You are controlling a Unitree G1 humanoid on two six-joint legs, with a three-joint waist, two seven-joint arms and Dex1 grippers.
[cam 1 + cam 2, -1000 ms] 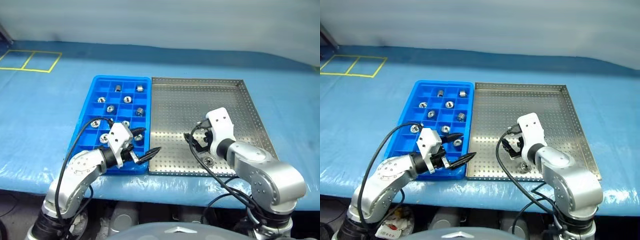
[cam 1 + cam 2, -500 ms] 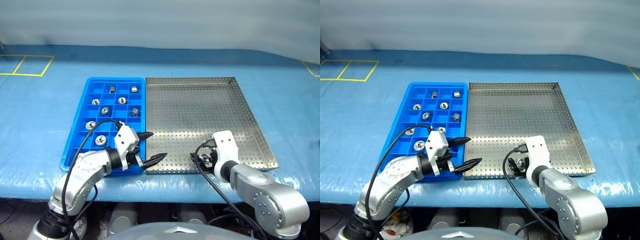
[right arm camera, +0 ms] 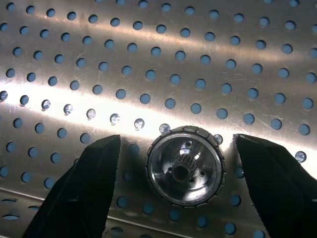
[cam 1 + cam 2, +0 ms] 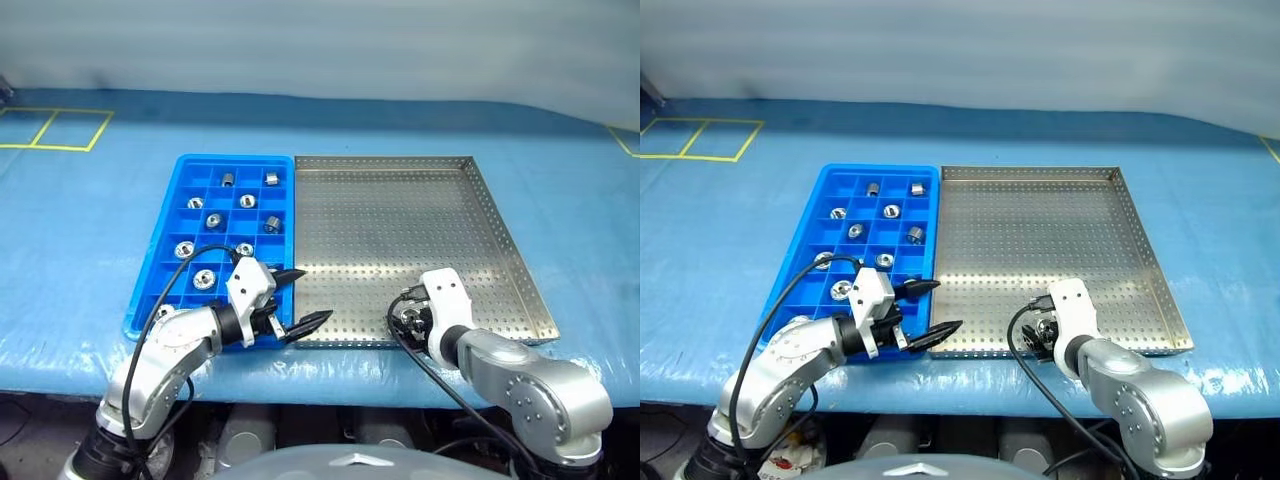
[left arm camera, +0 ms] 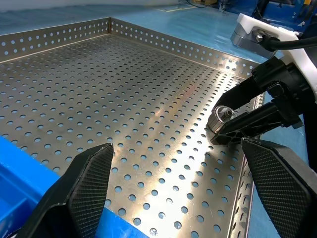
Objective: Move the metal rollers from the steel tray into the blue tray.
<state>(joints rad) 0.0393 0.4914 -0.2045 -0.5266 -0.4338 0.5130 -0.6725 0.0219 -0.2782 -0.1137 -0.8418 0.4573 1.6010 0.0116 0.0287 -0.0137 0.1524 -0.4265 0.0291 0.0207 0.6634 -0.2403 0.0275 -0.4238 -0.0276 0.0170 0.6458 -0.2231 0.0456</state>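
Rollers [image 4: 213, 220] mostly lodged in blue tray [image 4: 152, 288]; one roller [image 3: 185, 165] left on steel tray [image 4: 400, 215]. Right gripper [image 3: 181, 163] straddling it, jaws apart, not yet clamped. Left gripper [image 4: 297, 297] idle, jaws wide, empty.

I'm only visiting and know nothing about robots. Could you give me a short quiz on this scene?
1. True or false: one roller lies in the steel tray.
2. The right hand has its fingers: A) either side of that roller, B) around a cable, C) on a lid.
3. Which hand hangs open at the blue tray's near corner?
Key: 1 true; 2 A; 3 the left hand.
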